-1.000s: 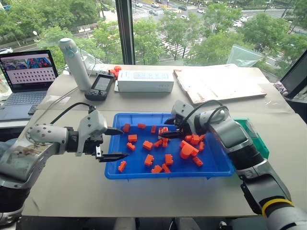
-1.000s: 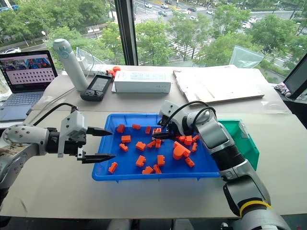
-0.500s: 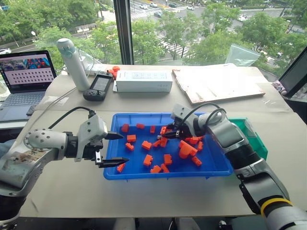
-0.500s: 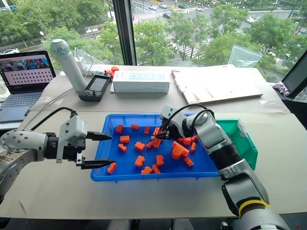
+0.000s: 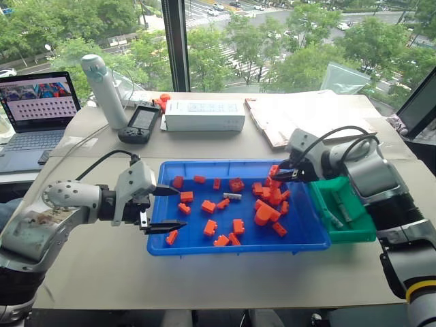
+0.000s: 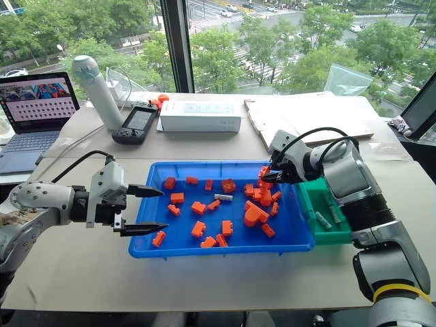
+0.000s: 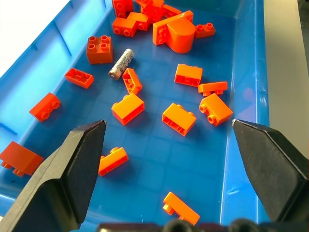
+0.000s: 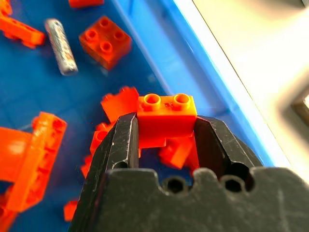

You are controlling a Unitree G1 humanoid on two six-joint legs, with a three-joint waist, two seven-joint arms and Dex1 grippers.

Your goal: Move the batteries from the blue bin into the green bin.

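Oddly, the right gripper (image 8: 161, 133) was clamped on an orange block (image 8: 166, 113), not a battery, and it hung over the right-hand end of the blue bin (image 5: 204, 246), close to the green bin (image 5: 354, 235). The one battery (image 5: 232, 196) I could make out in the blue bin lay flat on the floor of the bin, roughly mid-bin toward the far wall, its long axis running about left to right as the robot faced it, just beside a square orange block (image 5: 236, 184). From the right gripper it lay off to the robot's left and lower down; from the left gripper (image 5: 161, 210), which hovered wide open with nothing in it over the bin's left end, it lay ahead and to the right. Neither arm looked clearly nearer, though the left was the free one. Slim grey cylinders (image 6: 323, 221), likely batteries, already lay in the green bin. I judged the next pick would need fingers straddling the battery across its narrow width.
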